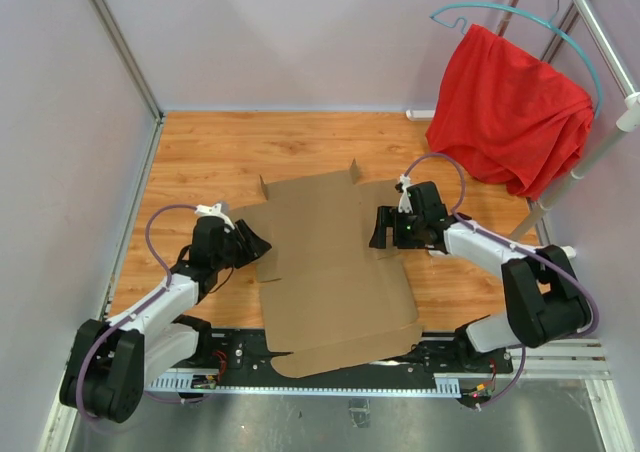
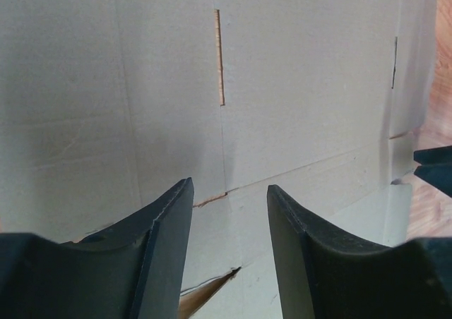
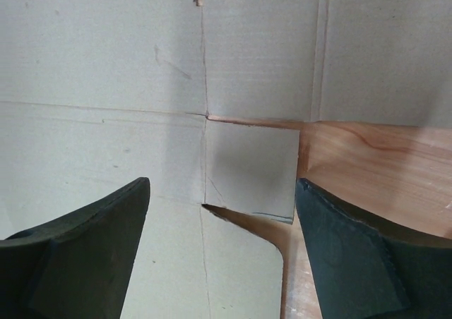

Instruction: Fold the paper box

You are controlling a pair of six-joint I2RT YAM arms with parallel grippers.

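Top: I see the paper box [image 1: 330,272] as a flat brown creased sheet on the wooden table [image 1: 200,162]; left gripper [image 1: 252,244] is low at its left edge, right gripper [image 1: 382,228] at its right edge, fingertips too dark to read | Left wrist: sheet cropped; jaws half parted, empty, over matte cardboard with a slit [image 2: 219,58] | Right wrist: jaws wide, empty, straddling a small flap [image 3: 251,171].

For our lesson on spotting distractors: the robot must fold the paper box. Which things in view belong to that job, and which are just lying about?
Belong to the job:
- paper box, still a flat sheet
- left claw
- right claw

Just lying about:
- red garment
- teal hanger
- metal clothes rail
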